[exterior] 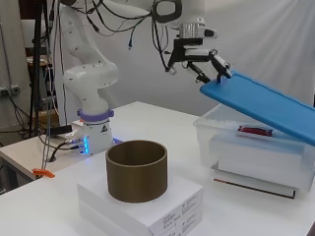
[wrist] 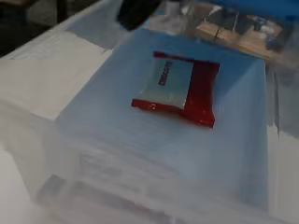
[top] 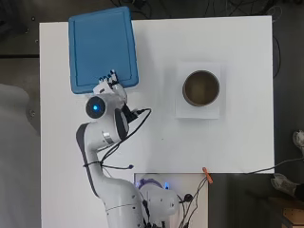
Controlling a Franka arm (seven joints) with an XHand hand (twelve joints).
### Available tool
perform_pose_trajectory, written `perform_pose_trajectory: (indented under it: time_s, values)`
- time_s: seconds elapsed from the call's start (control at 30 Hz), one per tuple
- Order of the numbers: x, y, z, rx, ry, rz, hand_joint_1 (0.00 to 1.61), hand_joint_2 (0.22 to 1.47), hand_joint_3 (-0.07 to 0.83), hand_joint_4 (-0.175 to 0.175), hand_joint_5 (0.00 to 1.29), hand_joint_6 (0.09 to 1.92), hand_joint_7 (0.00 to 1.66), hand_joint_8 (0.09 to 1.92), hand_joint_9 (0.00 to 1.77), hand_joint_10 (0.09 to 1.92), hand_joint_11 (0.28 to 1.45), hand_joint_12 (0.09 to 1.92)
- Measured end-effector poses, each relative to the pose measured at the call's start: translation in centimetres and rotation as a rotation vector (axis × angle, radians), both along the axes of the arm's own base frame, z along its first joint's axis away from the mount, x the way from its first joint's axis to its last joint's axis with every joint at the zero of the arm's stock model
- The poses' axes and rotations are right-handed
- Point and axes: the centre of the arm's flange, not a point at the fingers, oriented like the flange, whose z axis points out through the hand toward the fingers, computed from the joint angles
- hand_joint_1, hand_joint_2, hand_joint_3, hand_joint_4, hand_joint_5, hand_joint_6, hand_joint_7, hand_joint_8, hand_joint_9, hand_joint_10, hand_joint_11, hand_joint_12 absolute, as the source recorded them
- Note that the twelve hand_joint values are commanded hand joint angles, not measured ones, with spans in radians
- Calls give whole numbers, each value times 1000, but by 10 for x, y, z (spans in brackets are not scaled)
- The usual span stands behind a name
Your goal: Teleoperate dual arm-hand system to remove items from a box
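On the table [top: 156,142], a box [exterior: 256,157] stands well apart from a round pot [exterior: 136,169] that sits on a flat carton [exterior: 142,206]. A lid [exterior: 263,103] rests tilted over the box, with the hand [exterior: 206,61] at its raised edge. A packet [wrist: 177,91] lies inside the box.

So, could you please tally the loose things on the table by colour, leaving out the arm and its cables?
Blue: 1, the lid
Clear: 1, the box
Red: 1, the packet
Brown: 1, the round tub
White: 1, the flat carton
Total: 5
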Motion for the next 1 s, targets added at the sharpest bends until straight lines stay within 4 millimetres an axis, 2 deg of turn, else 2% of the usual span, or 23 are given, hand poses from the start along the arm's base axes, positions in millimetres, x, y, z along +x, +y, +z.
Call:
perform_pose_trajectory:
  time_s: [0.03, 0.07, 0.1, 0.27, 0.3, 0.33, 0.37, 0.4, 0.43, 0.5, 0.53, 0.57, 0.63, 0.73, 0.83, 0.9, 1.0]
  values:
    - [0, 5, 11, -3, -24, 21, 952, 1286, -1, -63, 606, 434, 652, 278, 745, 149, 559, 87]
    - [0, 9, 19, -2, -53, 48, 957, 1299, 1, -71, 598, 233, 619, 141, 702, 87, 517, 87]
    - [-1, 13, 25, 0, -88, 83, 967, 1306, 1, -79, 585, 121, 587, 87, 675, 87, 492, 87]
    - [8, 25, 13, 21, -202, 236, 1049, 1316, 0, -105, 502, 87, 488, 87, 622, 87, 466, 87]
    - [12, 28, 15, 24, -227, 271, 976, 1324, 3, -96, 539, 87, 525, 87, 649, 87, 467, 87]
    - [20, 31, 19, 35, -253, 303, 944, 1314, 5, -42, 590, 532, 658, 87, 760, 87, 514, 87]
    - [29, 34, 23, 45, -271, 326, 1078, 1287, -20, -82, 646, 1000, 708, 448, 819, 383, 581, 87]
    - [37, 37, 27, 51, -281, 335, 1187, 1265, -19, -122, 664, 1317, 711, 813, 829, 719, 641, 87]
    - [44, 39, 31, 58, -284, 318, 1253, 1254, -11, -148, 665, 1507, 701, 1038, 822, 935, 682, 87]
    - [53, 39, 24, 81, -246, 239, 1306, 1255, -1, -169, 656, 1510, 649, 1372, 769, 1235, 721, 87]
    - [60, 37, 8, 100, -193, 161, 1312, 1263, 1, -173, 642, 1510, 630, 1458, 733, 1322, 722, 87]
    - [64, 37, 0, 115, -169, 115, 1316, 1258, -1, -175, 639, 1590, 650, 1409, 752, 1274, 737, 87]
    - [63, 37, 3, 125, -160, 118, 1327, 1231, -1, -175, 650, 1654, 718, 1267, 837, 1135, 772, 87]
    - [51, 50, 21, 89, -189, 331, 1332, 1221, 0, -175, 620, 1588, 735, 1236, 877, 1182, 809, 87]
    - [45, 80, 26, 87, -203, 558, 1333, 1212, 0, -175, 715, 1458, 714, 1215, 852, 1272, 797, 87]
    - [44, 111, 29, 98, -212, 710, 1335, 1206, -1, -175, 738, 1422, 737, 1214, 841, 1270, 755, 87]
    - [20, 160, 33, 86, -227, 849, 1344, 1189, 0, -175, 725, 1374, 795, 1201, 883, 1217, 770, 87]
